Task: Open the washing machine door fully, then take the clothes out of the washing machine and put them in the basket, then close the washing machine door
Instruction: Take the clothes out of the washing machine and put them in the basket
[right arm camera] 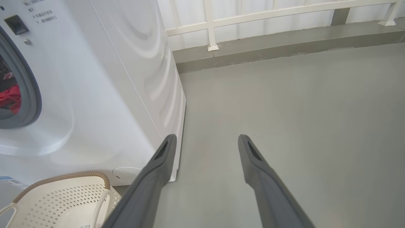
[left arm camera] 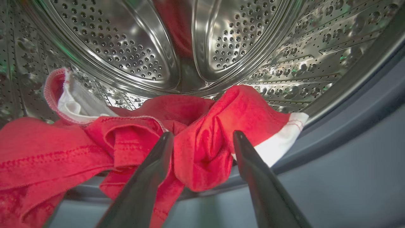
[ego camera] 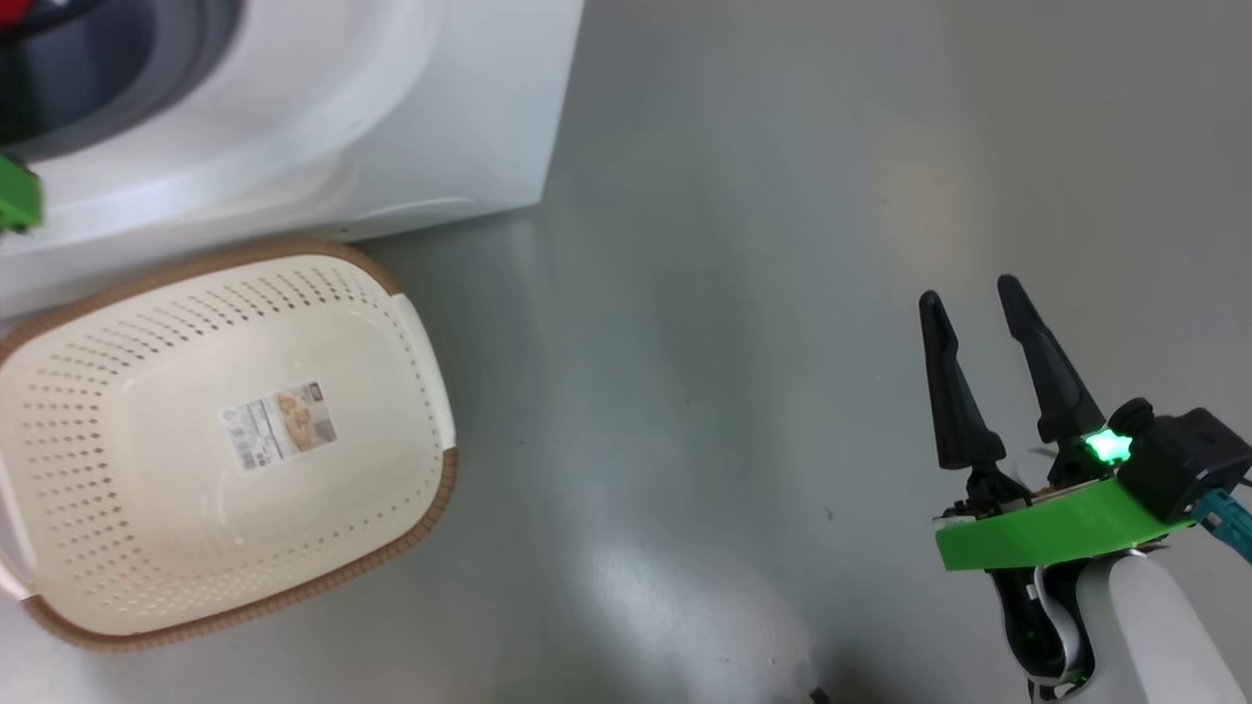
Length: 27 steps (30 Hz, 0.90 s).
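Note:
In the left wrist view my left gripper (left arm camera: 203, 134) is inside the washing machine's steel drum (left arm camera: 126, 47). Its fingers stand open on either side of a fold of the red clothes (left arm camera: 202, 158), which lie on the drum floor with white cuffs showing. The white washing machine (ego camera: 391, 117) fills the head view's top left. The cream basket (ego camera: 372, 460) sits empty on the floor in front of it. My right gripper (ego camera: 968, 291) hangs open over bare floor at the lower right, holding nothing. The washing machine door is out of view.
The right wrist view has the washer's side (right arm camera: 126, 79) on the left, red fabric (right arm camera: 9, 98) in its opening and the basket corner (right arm camera: 63, 196) below. Grey floor (right arm camera: 284, 110) runs to a white railing (right arm camera: 212, 25) and a low kerb at the back.

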Tool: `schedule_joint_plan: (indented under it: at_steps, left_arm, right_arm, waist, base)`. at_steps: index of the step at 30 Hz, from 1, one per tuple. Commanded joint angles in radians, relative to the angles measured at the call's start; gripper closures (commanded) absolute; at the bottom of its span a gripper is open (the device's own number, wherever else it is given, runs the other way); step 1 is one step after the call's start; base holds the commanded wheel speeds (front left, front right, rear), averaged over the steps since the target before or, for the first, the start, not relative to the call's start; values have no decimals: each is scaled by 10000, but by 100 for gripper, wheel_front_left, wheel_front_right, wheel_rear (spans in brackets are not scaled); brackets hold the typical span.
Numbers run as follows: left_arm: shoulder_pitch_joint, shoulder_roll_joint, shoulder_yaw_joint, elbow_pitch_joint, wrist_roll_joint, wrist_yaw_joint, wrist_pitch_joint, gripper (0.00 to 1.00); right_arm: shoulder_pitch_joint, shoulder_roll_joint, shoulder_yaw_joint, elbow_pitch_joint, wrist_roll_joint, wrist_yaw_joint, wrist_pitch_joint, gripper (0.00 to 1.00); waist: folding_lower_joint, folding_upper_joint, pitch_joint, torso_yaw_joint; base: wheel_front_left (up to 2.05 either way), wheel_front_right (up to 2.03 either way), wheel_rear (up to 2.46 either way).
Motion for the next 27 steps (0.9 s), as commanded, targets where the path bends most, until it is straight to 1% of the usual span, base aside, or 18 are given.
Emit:
schedule_joint_plan:
  at_steps: [1, 8, 14, 22, 23, 24, 25, 26, 27]
  left_arm:
    - [-245, 666, 107, -141, 229, 10, -49, 0]
    - [-555, 938, -15, -63, 698, 10, -49, 0]
    - [-827, 1344, 281, -11, 1208, 45, -49, 0]
    - [-868, 1295, 398, 555, 1592, 31, -49, 0]
    - [-884, 1279, 401, 606, 1591, 27, -49, 18]
    - [-888, 1262, 388, 646, 1598, 24, -49, 56]
    - [-891, 1248, 366, 662, 1611, 21, -49, 74]
    - [-886, 1220, 356, 658, 1599, 18, -49, 96]
    - [-862, 1179, 296, 642, 1583, 16, -49, 100]
  right_arm:
    - [-56, -99, 260, -286, 116, 73, -65, 0]
    - [-110, -99, 395, -309, 176, 73, -65, 0]
    - [-192, -99, 583, -422, 243, 73, -65, 0]
    - [-128, -99, 717, -533, 298, 73, -65, 0]
    - [-128, -99, 716, -543, 304, 73, -65, 0]
    - [-128, -99, 717, -552, 307, 73, -65, 0]
    - [-131, -99, 716, -561, 311, 73, -65, 0]
    - [-139, -99, 716, -569, 314, 73, -65, 0]
    - [-149, -99, 720, -569, 314, 73, -65, 0]
  waist:
    - [0, -1, 291, -202]
    - [0, -1, 550, -355]
    - [0, -1, 747, -630]
    - [0, -1, 765, -781]
    - [0, -1, 766, -774]
    - [0, -1, 760, -765]
    - [0, -1, 758, -753]
    - [0, -1, 751, -741]
    - [0, -1, 738, -732]
  base:
    - [0, 0, 0]
    - [0, 0, 0]
    - [0, 0, 0]
    - [0, 0, 0]
    - [0, 0, 0]
    - [0, 0, 0]
    - [0, 0, 0]
    - [0, 0, 0]
    - [0, 0, 0]
